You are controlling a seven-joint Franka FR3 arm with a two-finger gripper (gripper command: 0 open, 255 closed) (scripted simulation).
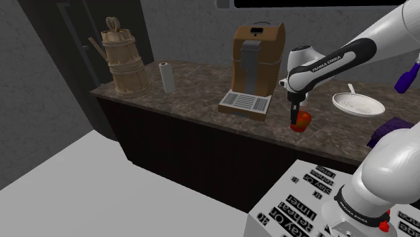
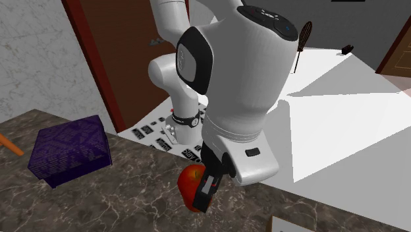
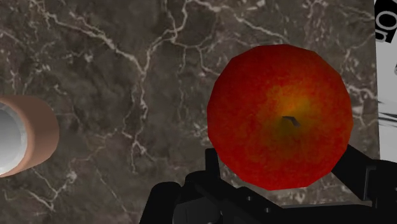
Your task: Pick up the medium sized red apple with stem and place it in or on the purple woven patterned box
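A red apple (image 3: 280,118) with a short stem in its yellowish hollow sits between my two black fingers, which press on its sides. My gripper (image 3: 284,172) is shut on it, pointing straight down. In the shoulder view the apple (image 1: 304,121) is near the front edge of the dark marble counter (image 1: 202,101), with the gripper (image 1: 296,120) on it. Whether the apple (image 2: 191,184) rests on the counter or hangs just above it, I cannot tell. The purple woven patterned box (image 2: 69,151) stands on the counter toward the second exterior view's left, apart from the gripper (image 2: 201,191). In the shoulder view my arm partly hides the box (image 1: 390,126).
A white bowl (image 1: 358,104) lies behind the apple, by the box. A brown coffee machine (image 1: 252,67), a paper roll (image 1: 167,77) and a wooden bucket (image 1: 128,64) stand further to the shoulder view's left. A pinkish cup (image 3: 19,137) stands on the marble beside the gripper.
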